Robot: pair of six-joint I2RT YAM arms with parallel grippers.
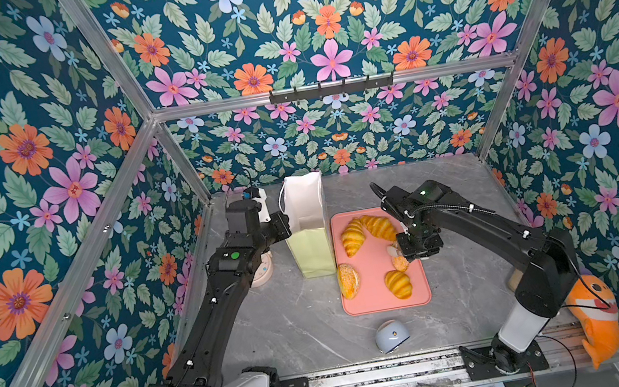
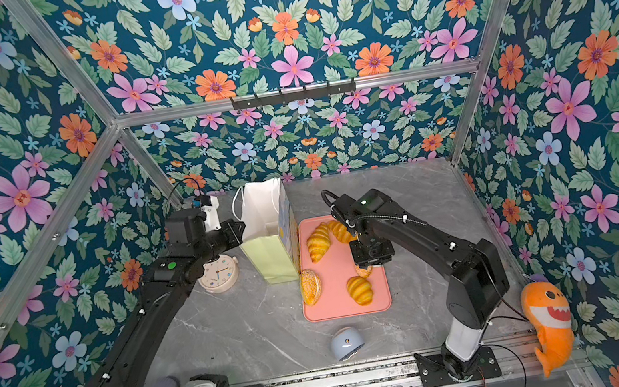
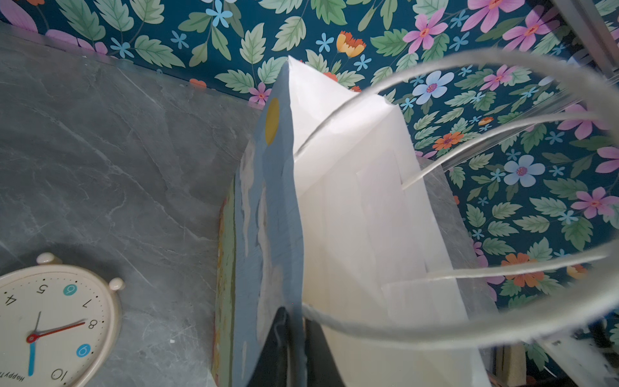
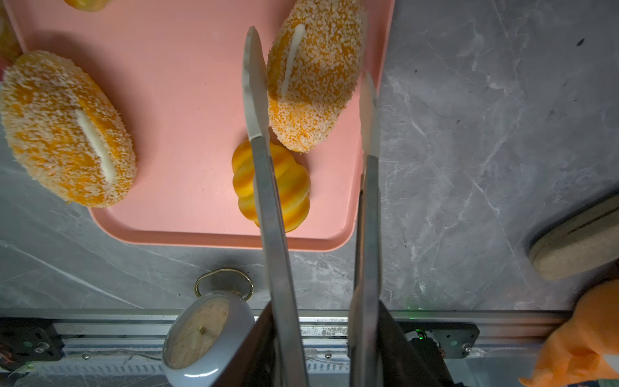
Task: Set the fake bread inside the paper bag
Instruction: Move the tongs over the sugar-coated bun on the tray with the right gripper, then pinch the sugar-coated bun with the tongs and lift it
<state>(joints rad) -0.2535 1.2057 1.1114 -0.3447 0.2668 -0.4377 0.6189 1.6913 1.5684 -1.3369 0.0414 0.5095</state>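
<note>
The paper bag [image 1: 311,253] stands upright just beside the pink tray [image 1: 375,302], mouth up. I hold its left wall at the rim, pinched flat between the closed jaws of the left gripper [image 3: 296,341]. On the tray, near its right rim, the right gripper [image 4: 311,57] has its jaws pressed against both flanks of the seeded bun [image 4: 311,100]. The bun lies flat with its cream slit toward the wrist camera and its long axis running along the fingers. My judgement: lift straight up, clear of the small croissant [image 4: 294,187] just beside the bun's end. Then align the long axis with the bag's narrow mouth before lowering.
</note>
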